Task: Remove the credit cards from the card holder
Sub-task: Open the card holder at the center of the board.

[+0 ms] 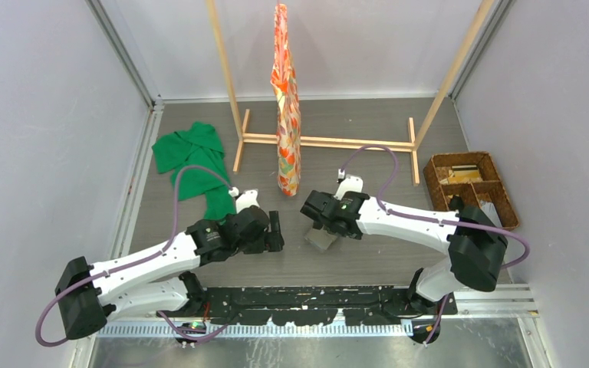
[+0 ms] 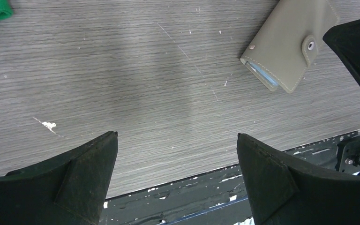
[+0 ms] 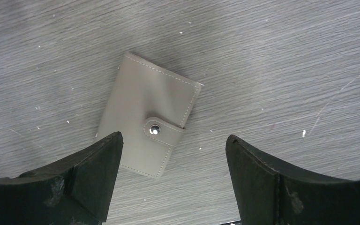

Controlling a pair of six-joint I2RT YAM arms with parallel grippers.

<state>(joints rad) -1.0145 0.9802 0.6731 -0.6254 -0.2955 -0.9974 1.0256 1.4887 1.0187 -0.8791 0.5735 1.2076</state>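
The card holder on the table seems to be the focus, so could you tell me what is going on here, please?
Two robot arms are set to take cards out of the grey card holder, which lies flat on the table with its snap strap fastened. The right hand hovers open right over it, gripping nothing. The left hand is open too, beside the holder over bare table. No card is out yet, so the job has barely begun.
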